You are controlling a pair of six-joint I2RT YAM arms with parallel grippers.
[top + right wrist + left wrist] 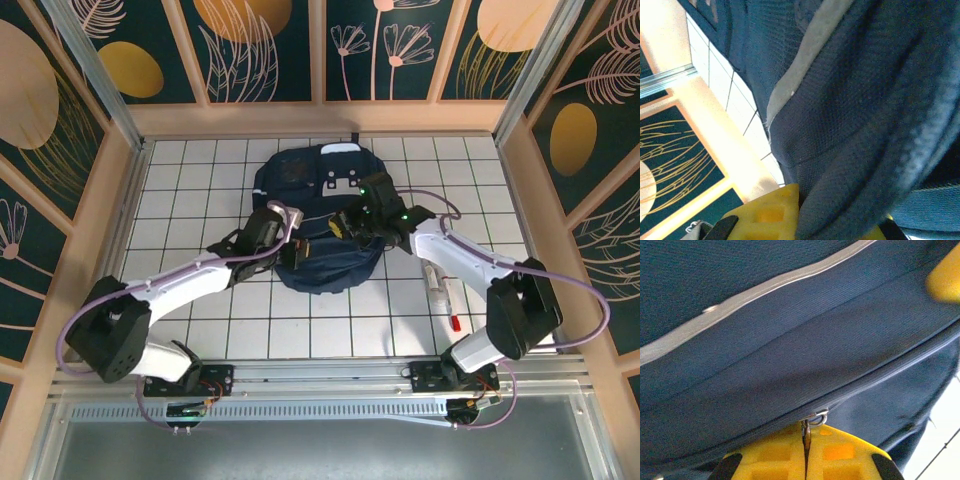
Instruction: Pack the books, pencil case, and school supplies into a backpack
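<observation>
The navy backpack [318, 215] lies in the middle of the tiled table, its grey-white buckled patch [345, 183] toward the back. My left gripper [291, 251] is at its front left edge, shut on the metal zipper pull [818, 418], which sits between the yellow fingers [775, 455]. My right gripper [347, 226] is over the bag's right half, shut on a fold of the navy fabric [840, 200]. A whitish tube [436, 279] and a short red pen [453, 320], the school supplies, lie on the tiles to the right. The books and pencil case are hidden.
A white stripe [765, 290] runs across the backpack fabric above the zipper line. Wooden walls [120, 200] ring the table on three sides. A yellow finger of the other gripper [946, 277] shows blurred at the upper right of the left wrist view.
</observation>
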